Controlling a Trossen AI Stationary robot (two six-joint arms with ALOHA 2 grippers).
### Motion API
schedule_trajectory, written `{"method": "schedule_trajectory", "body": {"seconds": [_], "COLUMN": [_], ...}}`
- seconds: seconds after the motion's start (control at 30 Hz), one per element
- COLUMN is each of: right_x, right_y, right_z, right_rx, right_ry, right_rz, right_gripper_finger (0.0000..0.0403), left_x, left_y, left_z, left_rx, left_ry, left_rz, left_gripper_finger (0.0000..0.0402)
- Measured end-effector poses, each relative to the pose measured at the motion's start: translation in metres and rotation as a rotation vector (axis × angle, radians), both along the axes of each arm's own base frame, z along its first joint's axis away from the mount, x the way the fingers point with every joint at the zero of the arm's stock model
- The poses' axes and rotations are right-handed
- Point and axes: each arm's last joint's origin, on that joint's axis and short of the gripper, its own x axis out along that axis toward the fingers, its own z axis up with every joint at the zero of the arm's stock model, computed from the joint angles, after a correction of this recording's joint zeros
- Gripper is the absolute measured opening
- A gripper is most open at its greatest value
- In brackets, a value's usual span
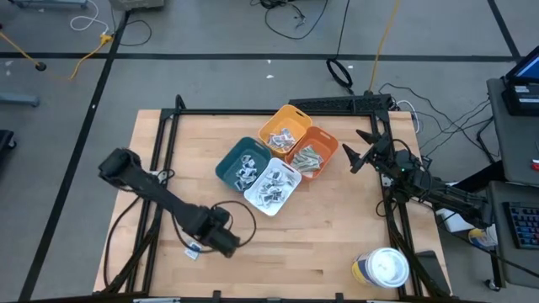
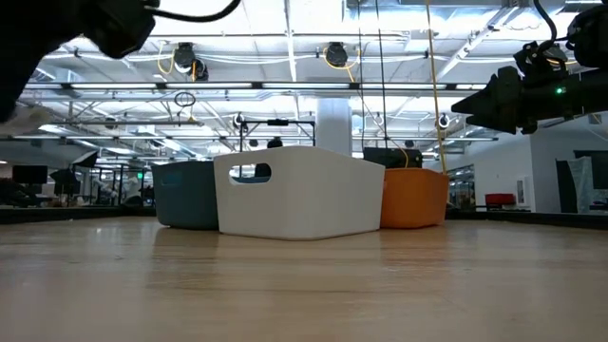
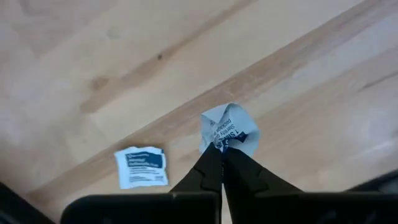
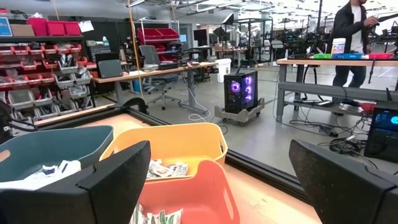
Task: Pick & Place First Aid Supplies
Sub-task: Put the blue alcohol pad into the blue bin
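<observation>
From overhead I see my left gripper (image 1: 226, 241) low over the near-left part of the table (image 1: 320, 244), but its dark body hides whatever is at the tips; only one small white packet (image 1: 193, 249) shows just beside it on the wood. My left wrist camera fills that in: the fingers (image 3: 208, 171) are pinched together on a crumpled white packet with blue print (image 3: 229, 129), and the second packet lies flat on the table beside it, apart from the fingers. My right gripper (image 1: 360, 153) waits by the table's right edge beside the orange bin (image 1: 324, 145), jaws spread wide and holding nothing, as its own wrist view confirms. That view also looks into the yellow bin (image 4: 180, 142), where more packets lie, and shows a person (image 4: 351, 31) at a far bench. The low camera gives me only the teal bin (image 2: 185, 195), white bin (image 2: 304, 195) and orange bin walls, none of their contents.
</observation>
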Motion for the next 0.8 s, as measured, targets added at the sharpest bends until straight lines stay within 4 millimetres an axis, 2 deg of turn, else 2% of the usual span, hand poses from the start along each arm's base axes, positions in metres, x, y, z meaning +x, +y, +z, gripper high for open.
{"method": "schedule_trajectory", "body": {"seconds": [0.17, 0.27, 0.53, 0.8], "right_x": [0.0, 0.0, 0.0, 0.0], "right_y": [0.0, 0.0, 0.0, 0.0], "right_z": [0.0, 0.0, 0.0, 0.0], "right_rx": [0.0, 0.0, 0.0, 0.0], "right_ry": [0.0, 0.0, 0.0, 0.0], "right_rz": [0.0, 0.0, 0.0, 0.0], "right_gripper_finger": [0.0377, 0.0377, 0.0377, 0.0377], "left_x": [-0.005, 0.001, 0.025, 0.028], "left_y": [0.021, 0.039, 0.119, 0.194], "left_z": [0.02, 0.025, 0.03, 0.03], "left_rx": [0.001, 0.003, 0.015, 0.017], "left_ry": [-0.016, 0.004, -0.001, -0.028], "left_rz": [-0.002, 0.011, 0.051, 0.064], "left_gripper_finger": [0.0003, 0.0002, 0.0002, 0.0001]}}
